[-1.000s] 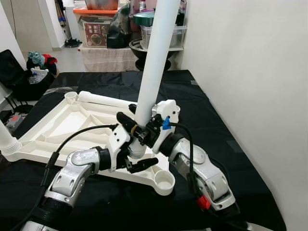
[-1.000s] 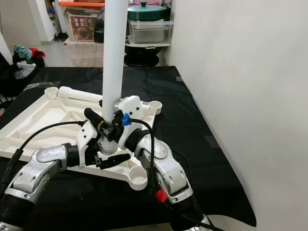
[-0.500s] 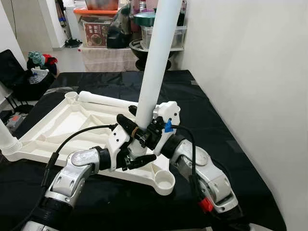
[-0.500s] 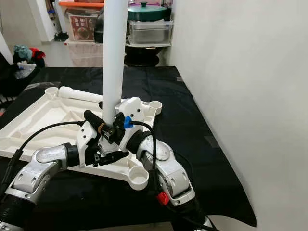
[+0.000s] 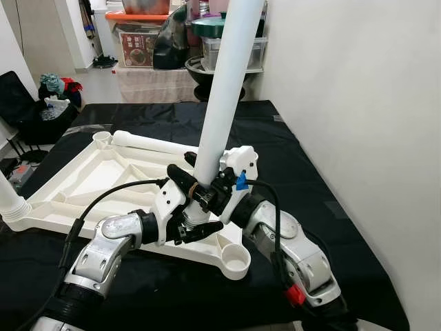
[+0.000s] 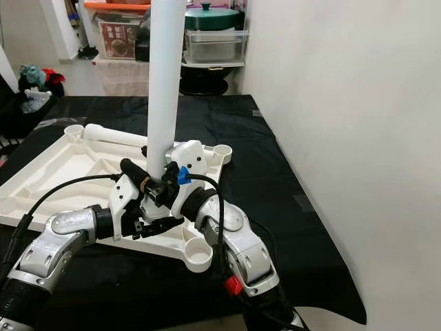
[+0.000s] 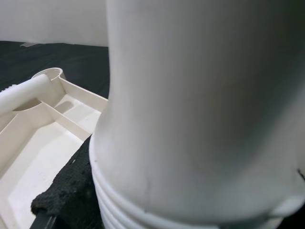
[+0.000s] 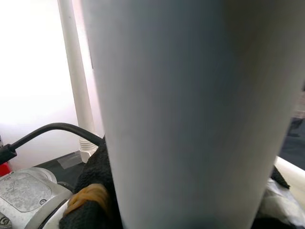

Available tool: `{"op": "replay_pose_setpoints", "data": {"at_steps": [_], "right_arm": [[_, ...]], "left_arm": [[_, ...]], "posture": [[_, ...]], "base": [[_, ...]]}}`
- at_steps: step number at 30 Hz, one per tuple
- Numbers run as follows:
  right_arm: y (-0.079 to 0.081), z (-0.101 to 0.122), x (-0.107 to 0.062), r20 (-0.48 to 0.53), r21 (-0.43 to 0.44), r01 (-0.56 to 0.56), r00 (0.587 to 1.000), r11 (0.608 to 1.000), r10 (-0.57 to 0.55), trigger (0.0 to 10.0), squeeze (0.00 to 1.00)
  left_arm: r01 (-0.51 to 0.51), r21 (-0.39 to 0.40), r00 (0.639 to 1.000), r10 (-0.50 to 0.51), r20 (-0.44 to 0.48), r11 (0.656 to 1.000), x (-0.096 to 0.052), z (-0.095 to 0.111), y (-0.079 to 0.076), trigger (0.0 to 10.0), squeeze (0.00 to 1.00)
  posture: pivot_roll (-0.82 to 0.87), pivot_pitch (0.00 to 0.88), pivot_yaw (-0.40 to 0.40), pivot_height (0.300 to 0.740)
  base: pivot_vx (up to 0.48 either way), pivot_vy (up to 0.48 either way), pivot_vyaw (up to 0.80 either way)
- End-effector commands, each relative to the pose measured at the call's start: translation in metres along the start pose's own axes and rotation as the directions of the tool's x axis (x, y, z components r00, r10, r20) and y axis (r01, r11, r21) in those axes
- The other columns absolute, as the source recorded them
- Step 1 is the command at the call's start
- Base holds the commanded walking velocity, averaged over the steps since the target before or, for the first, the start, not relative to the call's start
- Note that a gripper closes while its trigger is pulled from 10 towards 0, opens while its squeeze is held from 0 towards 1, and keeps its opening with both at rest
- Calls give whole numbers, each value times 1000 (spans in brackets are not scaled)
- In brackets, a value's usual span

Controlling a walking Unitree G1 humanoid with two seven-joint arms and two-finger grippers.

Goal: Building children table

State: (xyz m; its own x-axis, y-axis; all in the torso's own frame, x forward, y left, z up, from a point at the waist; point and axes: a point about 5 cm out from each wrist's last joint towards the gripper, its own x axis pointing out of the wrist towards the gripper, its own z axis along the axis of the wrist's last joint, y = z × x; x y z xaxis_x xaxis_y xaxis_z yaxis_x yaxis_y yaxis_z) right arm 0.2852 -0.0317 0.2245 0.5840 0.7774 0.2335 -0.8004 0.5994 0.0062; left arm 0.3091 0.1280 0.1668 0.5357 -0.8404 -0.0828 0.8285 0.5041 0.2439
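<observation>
A: Edges, room?

B: White tabletop lay upside down, ribs up, on a black cloth over the work surface. A white wall ran close along the right, with just a strip of cloth between it and the right arm. Cloth edge was near the robot's body at the front. Far side: stacked bins and a dark pot past the cloth's far edge. A dark bag sat off the left edge.

A: Task's thing?

B: White table leg, long tube, stood near the tabletop's near right corner. Long axis close to vertical, top tipped slightly right and far in the left eye view; ribbed end down at the tabletop, other end ran out of view at the top.

A: Grippers?

B: Left gripper was clenched round the leg's lower end, one finger on each side at the ribbed collar. Right gripper was round the smooth tube just above, from the right; cannot tell its finger state, too tangled.

A: Other parts?

B: A second leg lay flat along the tabletop's far edge, long axis left-right. A third leg stood at the near left corner. An open round socket was at the nearest corner.
</observation>
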Motion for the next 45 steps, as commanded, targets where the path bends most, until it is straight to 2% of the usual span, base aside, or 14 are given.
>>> {"op": "replay_pose_setpoints", "data": {"at_steps": [1, 23, 24, 30, 32, 34, 35, 36, 38, 39, 40, 43, 44, 45], "right_arm": [[11, -16, 3, -63, 78, -55, 996, 995, 60, 10000, 0], [7, -17, 1, -70, 102, -32, 997, 994, 39, 10000, 0], [7, -17, 1, -71, 103, -30, 997, 994, 37, 10000, 380], [6, -13, 0, -55, 102, -33, 998, 994, 39, 10000, 310], [5, -9, 0, -38, 105, -32, 999, 994, 36, 10000, 161], [4, -8, 0, -33, 106, -30, 999, 994, 34, 10000, 161], [3, -5, 0, -17, 112, -25, 999, 993, 27, 10000, 267], [2, -3, -1, -7, 112, -20, 1000, 993, 21, 10000, 659], [1, -1, -1, 2, 118, -22, 1000, 993, 22, 10000, 667], [2, 1, -2, 10, 118, -30, 1000, 992, 29, 10000, 992], [2, 2, -2, 13, 117, -38, 999, 992, 36, 10000, 1000], [3, 4, -3, 14, 106, -48, 999, 993, 47, 10000, 1000], [4, 5, -3, 14, 99, -55, 998, 994, 54, 10000, 0], [4, 5, -3, 14, 99, -55, 998, 994, 54, 10000, 0]], "left_arm": [[-10, 48, 998, 7, 58, 999, 5, 12, -1, 10000, 0], [-63, 72, 997, 58, 60, 995, 9, 9, 1, 10000, 0], [-63, 72, 996, 59, 61, 995, 9, 9, 1, 10000, 0], [-64, 74, 996, 59, 61, 995, 10, 8, 1, 10000, 0], [-65, 74, 996, 60, 59, 995, 9, 8, 1, 10000, 0], [-65, 75, 996, 61, 59, 995, 9, 7, 1, 10000, 0], [-66, 74, 996, 62, 57, 995, 9, 7, 1, 10000, 0], [-67, 74, 997, 63, 55, 995, 9, 6, 1, 10000, 0], [-68, 75, 997, 64, 54, 995, 9, 6, 1, 10000, 0], [-69, 74, 996, 65, 53, 995, 9, 6, 1, 10000, 0], [-69, 75, 996, 65, 53, 995, 9, 5, 2, 10000, 0], [-72, 75, 996, 68, 53, 995, 9, 5, 2, 10000, 0], [-74, 75, 996, 70, 53, 995, 9, 5, 2, 10000, 0], [-74, 75, 996, 70, 53, 995, 9, 5, 2, 10000, 0]], "posture": [[65, 0, -22, 740], [60, 0, -23, 740], [60, 0, -23, 740], [59, 0, -23, 740], [58, 0, -22, 740], [58, 0, -22, 740], [57, 0, -22, 740], [57, 0, -22, 740], [55, 0, -22, 740], [56, 0, -21, 740], [56, 0, -22, 740], [55, 0, -21, 740], [55, 0, -21, 740], [55, 0, -21, 740]], "base": [[0, 0, 0], [0, 0, 0], [0, 0, 0], [0, 0, 0], [0, 0, 0], [0, 0, 0], [0, 0, 0], [0, 0, 0], [0, 0, 0], [0, 0, 0], [0, 0, 0], [0, 0, 0], [0, 0, 0], [0, 0, 0]]}}
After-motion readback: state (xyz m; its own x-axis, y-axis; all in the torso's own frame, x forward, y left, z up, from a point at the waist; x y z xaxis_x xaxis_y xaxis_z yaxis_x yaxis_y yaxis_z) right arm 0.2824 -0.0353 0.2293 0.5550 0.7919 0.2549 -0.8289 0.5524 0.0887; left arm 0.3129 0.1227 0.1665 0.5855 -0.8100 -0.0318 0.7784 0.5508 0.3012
